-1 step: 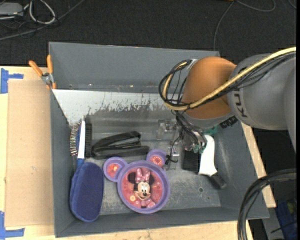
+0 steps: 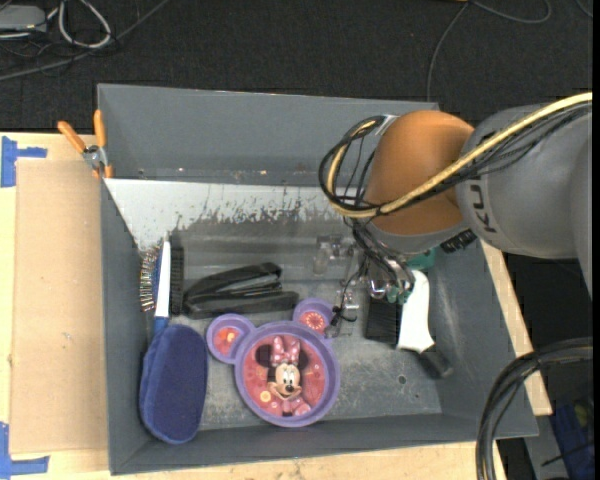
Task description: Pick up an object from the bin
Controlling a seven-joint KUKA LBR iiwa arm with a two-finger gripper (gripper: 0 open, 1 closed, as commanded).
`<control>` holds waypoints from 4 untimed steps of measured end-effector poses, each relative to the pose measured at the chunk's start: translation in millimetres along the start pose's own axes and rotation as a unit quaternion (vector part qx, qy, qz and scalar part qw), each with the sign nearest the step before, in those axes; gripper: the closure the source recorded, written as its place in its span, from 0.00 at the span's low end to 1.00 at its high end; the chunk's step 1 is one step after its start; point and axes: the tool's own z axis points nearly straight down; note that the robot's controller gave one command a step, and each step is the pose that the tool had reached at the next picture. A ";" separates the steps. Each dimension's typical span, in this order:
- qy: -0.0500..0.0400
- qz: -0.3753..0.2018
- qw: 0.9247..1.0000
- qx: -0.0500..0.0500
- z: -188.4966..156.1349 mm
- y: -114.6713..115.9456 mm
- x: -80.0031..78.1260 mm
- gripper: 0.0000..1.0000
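You have the gripper (image 2: 350, 296) low in the grey metal bin (image 2: 280, 148), right of centre, under the arm's orange wrist cover (image 2: 420, 168); whether it is open or closed you cannot tell. Nearest items: the round purple plastic Minnie Mouse plate (image 2: 285, 373), its small right ear just left of the gripper, and a black rectangular block (image 2: 382, 320) beside a white plastic piece (image 2: 416, 313) just to its right. Further left lie a black stapler (image 2: 235, 286), a wire brush (image 2: 152, 278) and a dark blue oval pad (image 2: 173, 383).
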 end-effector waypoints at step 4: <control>-0.002 0.050 0.999 0.000 72.9 27.3 41.2 0.00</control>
